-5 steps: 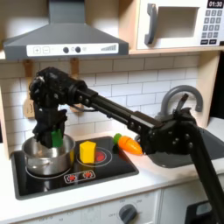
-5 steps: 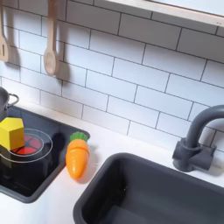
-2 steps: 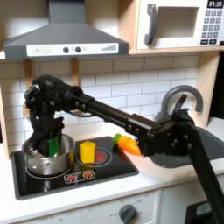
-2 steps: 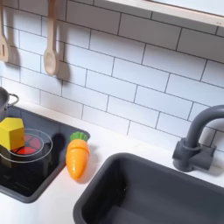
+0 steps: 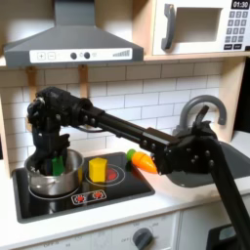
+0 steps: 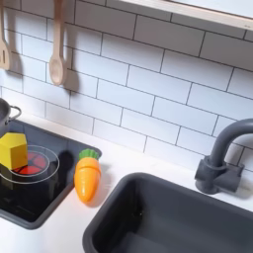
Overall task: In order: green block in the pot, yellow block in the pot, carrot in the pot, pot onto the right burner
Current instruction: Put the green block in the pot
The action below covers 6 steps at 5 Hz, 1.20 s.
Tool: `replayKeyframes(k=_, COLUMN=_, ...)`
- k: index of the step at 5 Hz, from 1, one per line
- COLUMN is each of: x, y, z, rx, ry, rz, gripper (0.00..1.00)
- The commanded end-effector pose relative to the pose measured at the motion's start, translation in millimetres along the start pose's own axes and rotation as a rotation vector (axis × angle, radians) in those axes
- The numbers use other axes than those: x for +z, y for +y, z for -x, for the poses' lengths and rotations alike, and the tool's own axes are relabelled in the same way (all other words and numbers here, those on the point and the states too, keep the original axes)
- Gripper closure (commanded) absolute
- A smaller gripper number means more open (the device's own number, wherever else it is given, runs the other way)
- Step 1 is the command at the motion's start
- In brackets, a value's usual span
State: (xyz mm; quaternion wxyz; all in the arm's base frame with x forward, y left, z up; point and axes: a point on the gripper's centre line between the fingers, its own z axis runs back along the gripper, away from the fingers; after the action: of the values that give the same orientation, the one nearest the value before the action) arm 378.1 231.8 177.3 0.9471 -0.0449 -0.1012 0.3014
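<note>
Arm stretched left, tool (image 5: 51,162) pointing down.

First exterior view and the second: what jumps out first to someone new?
In the first exterior view, the gripper reaches down into the pot on the stove's left burner, with the green block at its rim. The yellow block sits on the other burner; the carrot lies beside the sink.

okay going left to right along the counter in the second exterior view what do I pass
Pot at the second exterior view's left edge → yellow block on the burner → carrot on the counter → sink → faucet.
</note>
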Motion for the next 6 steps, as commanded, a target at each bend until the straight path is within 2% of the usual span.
replayKeyframes(k=1, x=-9.7, y=-0.4, z=6, rx=-0.01, ry=0.012, rz=-0.017, gripper=1.0)
replayKeyframes(k=2, x=-21.0, y=-5.4, z=10, rx=-0.012, ry=0.049, rz=-0.023, gripper=0.94)
replayKeyframes(k=3, x=-17.4, y=-4.1, z=11, rx=-0.013, ry=0.033, rz=-0.014, gripper=0.25)
replayKeyframes(k=5, x=-0.6, y=-13.6, z=12, rx=-0.031, ry=-0.006, rz=-0.011, gripper=0.08)
replayKeyframes(k=6, x=19.7, y=-16.9, z=12, rx=-0.028, ry=-0.048, rz=-0.006, gripper=0.04)
